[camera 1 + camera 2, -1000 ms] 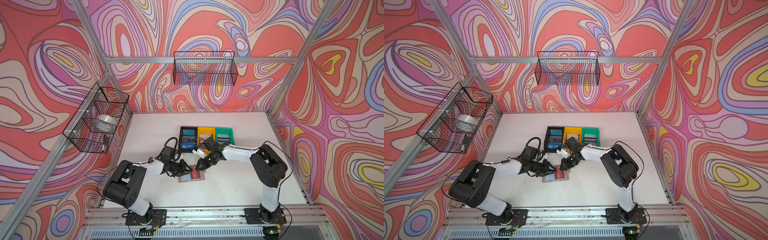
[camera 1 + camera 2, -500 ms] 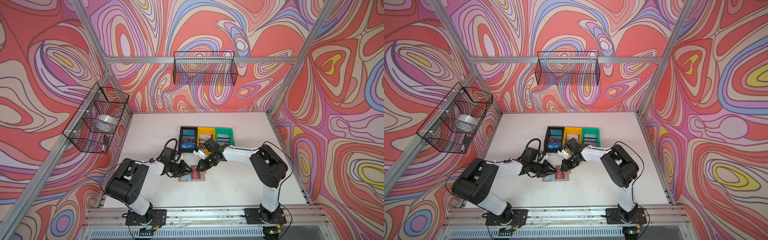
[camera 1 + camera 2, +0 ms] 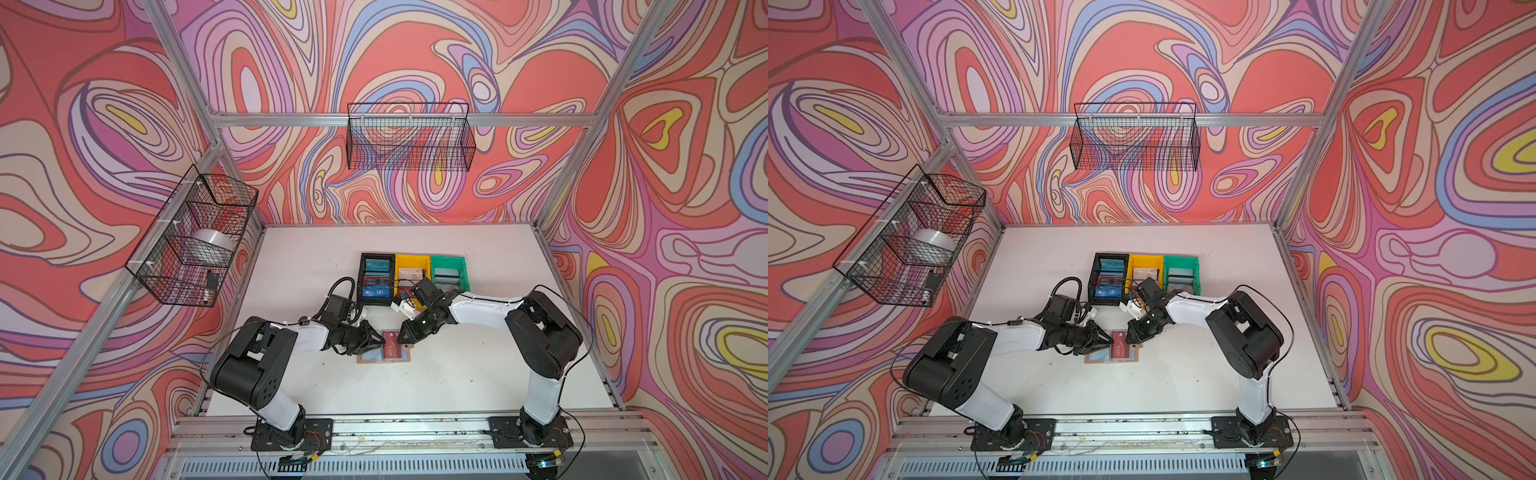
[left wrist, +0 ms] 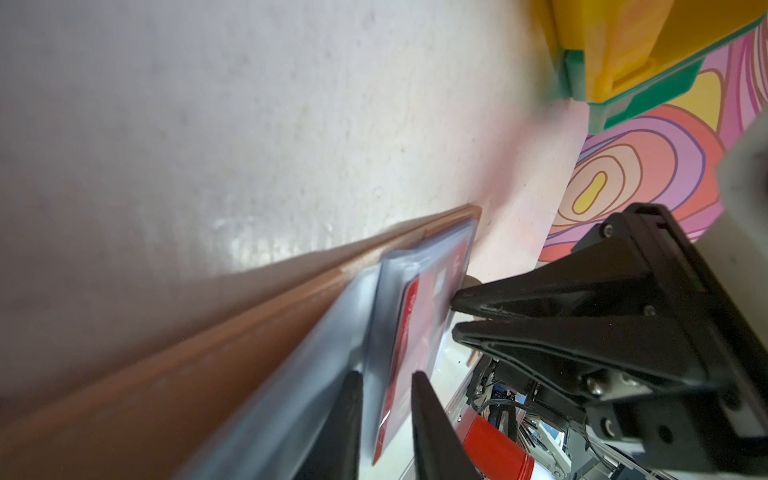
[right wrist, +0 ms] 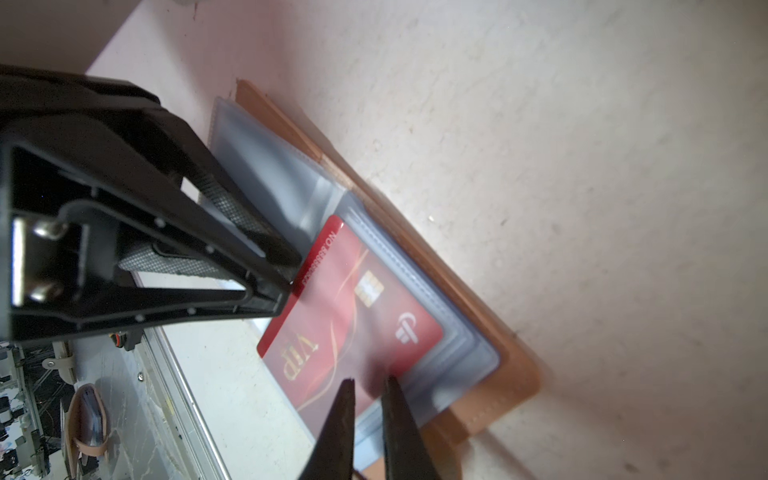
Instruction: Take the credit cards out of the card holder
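Card holder (image 5: 511,374) is lying open on the worktop (image 5: 540,166) between the arms. The dark red card (image 5: 345,316) is sitting half out of its clear sleeve (image 5: 457,353), with its free edge facing the left pincer (image 5: 291,276), which is not yet clamping it. The right pincer (image 4: 455,318) is at the sleeve's opposite edge, jaws nearly together. Card is rigid and glossy, sleeve limp film, cover stitched tan leather. Judging the pull as running leftward, across the card's long axis.
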